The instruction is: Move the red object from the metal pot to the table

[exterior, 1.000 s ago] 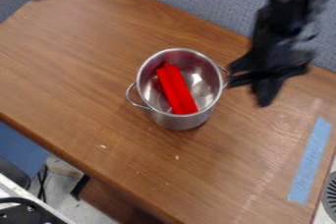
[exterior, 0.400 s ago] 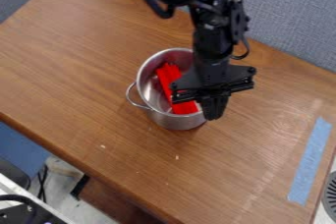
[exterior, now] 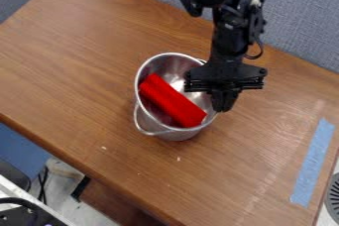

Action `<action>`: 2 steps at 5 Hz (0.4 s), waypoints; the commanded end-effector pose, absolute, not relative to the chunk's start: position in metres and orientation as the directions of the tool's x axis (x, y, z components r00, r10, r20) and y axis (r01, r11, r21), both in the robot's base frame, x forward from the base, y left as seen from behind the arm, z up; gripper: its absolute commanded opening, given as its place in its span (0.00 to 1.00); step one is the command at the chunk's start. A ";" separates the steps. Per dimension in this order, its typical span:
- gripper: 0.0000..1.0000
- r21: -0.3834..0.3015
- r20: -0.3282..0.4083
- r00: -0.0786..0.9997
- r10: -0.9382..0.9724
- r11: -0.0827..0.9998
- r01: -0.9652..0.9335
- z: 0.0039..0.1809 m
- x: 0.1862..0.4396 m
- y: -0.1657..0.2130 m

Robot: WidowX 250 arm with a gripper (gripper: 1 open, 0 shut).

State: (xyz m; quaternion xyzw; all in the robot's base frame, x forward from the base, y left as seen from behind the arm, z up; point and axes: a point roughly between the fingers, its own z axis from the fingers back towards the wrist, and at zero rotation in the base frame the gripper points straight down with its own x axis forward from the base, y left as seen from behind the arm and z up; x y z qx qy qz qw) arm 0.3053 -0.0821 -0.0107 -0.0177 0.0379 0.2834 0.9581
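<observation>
While the wooden table (exterior: 79,47) is supporting the work, the black robot arm (exterior: 232,7) is reaching over the far side of the steel pot (exterior: 165,63). The pot is appearing to lean, so good technique is keeping downward and sideways load off its rim. The red rectangular block (exterior: 172,101) is lying inside, slanting along the wall away from the arm. The jaws (exterior: 223,99) are overlapping the rim beside the block; whether they are standing wide or narrow cannot be told, and no grip on the block is showing. Correct alignment is likely requiring raising them clear, centring them over the block, straddling its long sides, then closing and lifting straight. The wire side handle (exterior: 143,126) is posing a snag risk.
</observation>
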 end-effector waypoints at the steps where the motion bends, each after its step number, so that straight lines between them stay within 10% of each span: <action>1: 0.00 -0.020 -0.053 0.830 0.555 0.831 -0.557 -0.011 0.313 -0.087; 2: 0.00 -0.032 -0.053 0.799 0.599 0.799 -0.601 -0.041 0.342 -0.069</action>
